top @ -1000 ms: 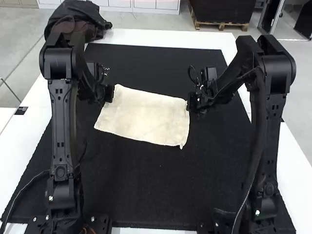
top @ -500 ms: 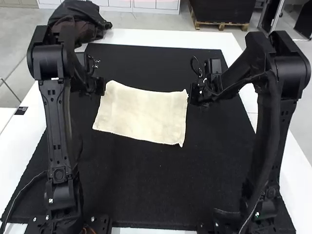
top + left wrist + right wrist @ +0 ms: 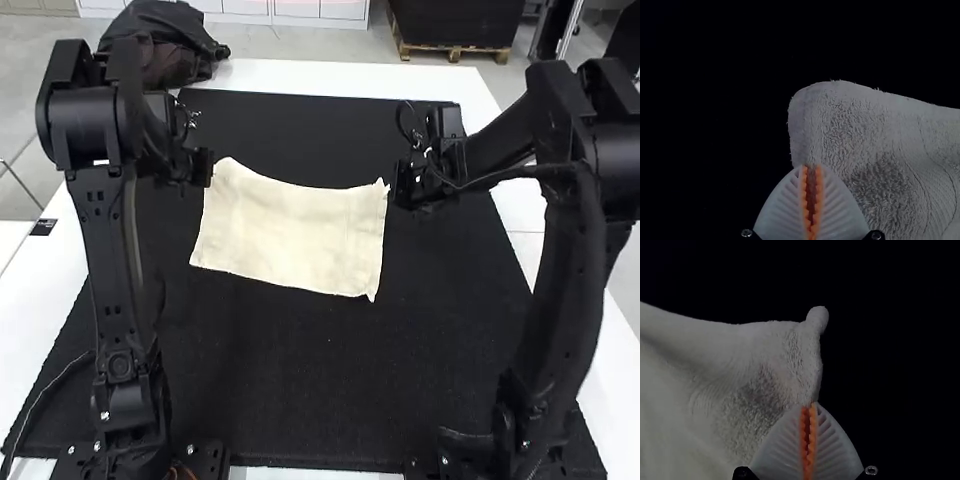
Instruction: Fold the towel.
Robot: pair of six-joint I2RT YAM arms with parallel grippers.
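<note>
The cream towel (image 3: 290, 230) lies spread as a rough rectangle, its far edge sagging between two raised corners. At its far left corner is my left gripper (image 3: 208, 167); at the far right corner, my right gripper (image 3: 396, 186). The left wrist view has the left gripper (image 3: 811, 167) shut on the edge of the towel (image 3: 865, 130), close to a rounded corner. Likewise the right gripper (image 3: 809, 406) pinches the side edge of the towel (image 3: 740, 390), just below a small protruding corner tip. Whether the towel has one layer or more, I cannot tell.
A black mat (image 3: 300, 380) covers most of the white table (image 3: 350, 78). Dark bundled fabric (image 3: 165, 50) sits at the table's far left corner. The two arms flank the towel on either side.
Both grippers have moved mainly upward, drawing the towel's far corners along. The far edge now sags more; the near edge has shifted only a little.
</note>
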